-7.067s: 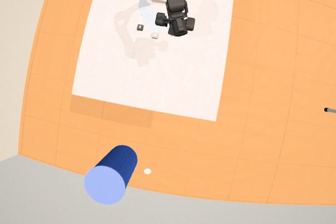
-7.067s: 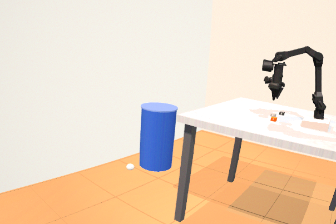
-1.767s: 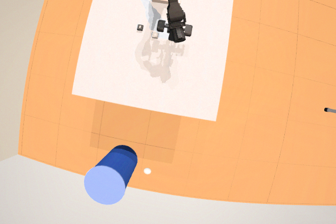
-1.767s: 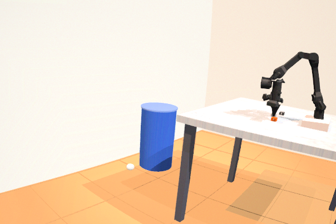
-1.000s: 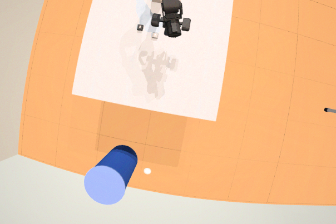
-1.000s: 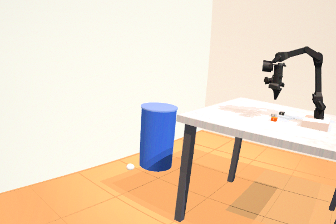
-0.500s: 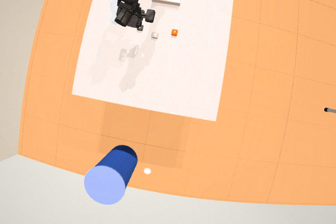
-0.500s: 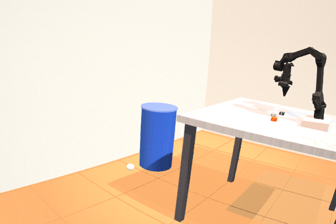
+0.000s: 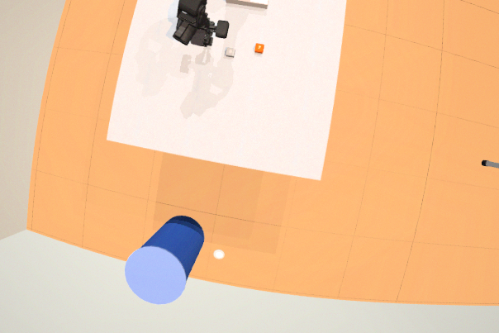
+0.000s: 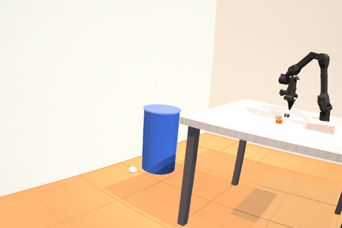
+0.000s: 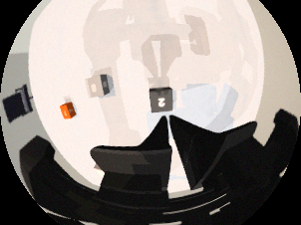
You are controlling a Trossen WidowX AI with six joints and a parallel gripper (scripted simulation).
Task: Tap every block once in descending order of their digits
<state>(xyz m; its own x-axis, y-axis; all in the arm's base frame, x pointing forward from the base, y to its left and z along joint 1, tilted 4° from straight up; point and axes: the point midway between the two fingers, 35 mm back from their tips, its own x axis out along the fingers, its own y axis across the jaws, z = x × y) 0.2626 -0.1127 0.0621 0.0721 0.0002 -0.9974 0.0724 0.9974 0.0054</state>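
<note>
Dark block [image 11: 160,100], digit 2 facing up, lies at frame centre; the bent arm's gripper [image 11: 169,120] points straight down above it, jaws together, empty.

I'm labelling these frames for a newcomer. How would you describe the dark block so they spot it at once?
Start at the white table and find the black arm's gripper, jaws shut. The dark block sits just beyond its tips. Unlike the grey block and orange block further off, it is charcoal with a white 2.

top view high overhead, exterior far side-on, wrist close looking down, all sharing table [image 9: 291,120]
</note>
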